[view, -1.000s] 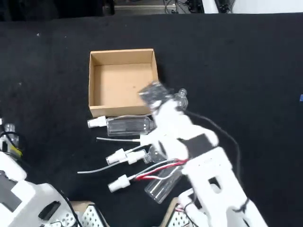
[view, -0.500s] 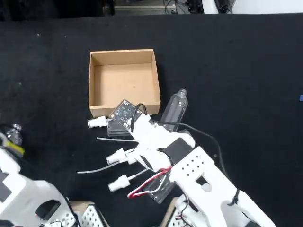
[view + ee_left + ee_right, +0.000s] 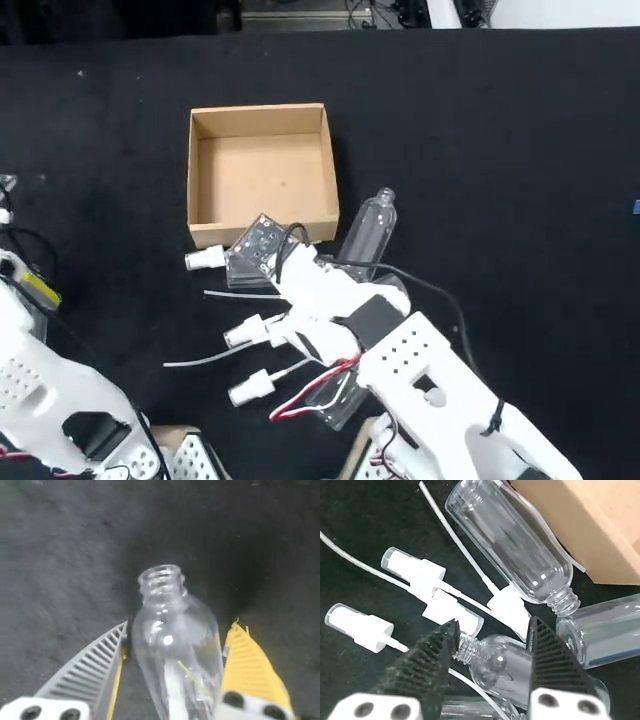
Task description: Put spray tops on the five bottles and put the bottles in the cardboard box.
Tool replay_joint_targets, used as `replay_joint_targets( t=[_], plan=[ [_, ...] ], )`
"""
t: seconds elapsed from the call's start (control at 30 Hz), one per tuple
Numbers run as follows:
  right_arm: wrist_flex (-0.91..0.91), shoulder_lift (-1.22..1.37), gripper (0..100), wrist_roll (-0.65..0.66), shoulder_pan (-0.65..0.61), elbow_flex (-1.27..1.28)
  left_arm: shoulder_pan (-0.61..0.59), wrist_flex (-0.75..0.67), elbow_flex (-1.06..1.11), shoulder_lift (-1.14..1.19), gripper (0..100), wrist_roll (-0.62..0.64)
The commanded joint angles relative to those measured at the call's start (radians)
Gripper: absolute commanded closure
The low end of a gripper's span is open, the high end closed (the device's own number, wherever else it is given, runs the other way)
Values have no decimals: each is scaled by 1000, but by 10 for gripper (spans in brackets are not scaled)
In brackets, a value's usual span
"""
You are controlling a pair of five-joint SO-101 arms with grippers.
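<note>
**Bottle between open jaws on the left, jaws partly open over the pile on the right**

The left pincer [image 3: 179, 630] is open around a capless clear bottle [image 3: 175, 650]. The bottle is loose between the grey ribbed finger and the yellow one. Its open threaded neck is pointed out past the fingertips, above the black table cover [image 3: 60, 540].

The right pincer [image 3: 493, 625] is partly open, and nothing is pinched in it. Just below the gap between its black fingertips a second bottle [image 3: 505, 672] is laid flat, with its bare neck close to one fingertip. Just past the tips, white spray tops [image 3: 415, 570] are scattered, their thin dip tubes trailing across the cover. Farther ahead a third bottle [image 3: 515, 545], also uncapped, is laid along the outer wall of the cardboard box [image 3: 585, 525]. To one side of the pincer a fourth bottle [image 3: 368, 228] is seen near the box's corner.
</note>
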Motion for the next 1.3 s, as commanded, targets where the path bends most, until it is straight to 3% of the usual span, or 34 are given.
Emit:
replay_joint_targets(
  t=[0.0,0.2,0.53,0.83,1.1,1.27],
  plan=[
    [-25,-1,790,-2,-9,-5,4,101,-53,-15,722,-78],
    [-18,-1,790,0,-9,-5,-13,132,-51,-48,722,-63],
    [-18,-1,790,-5,-9,-5,-4,58,24,-54,724,-29],
    [-18,-1,790,-6,-9,-7,8,63,28,-55,966,-23],
    [-15,15,791,-6,-11,-76,-62,164,35,-285,969,2],
    [-9,145,791,-6,-78,-214,-101,92,143,-427,969,196]
  ],
)
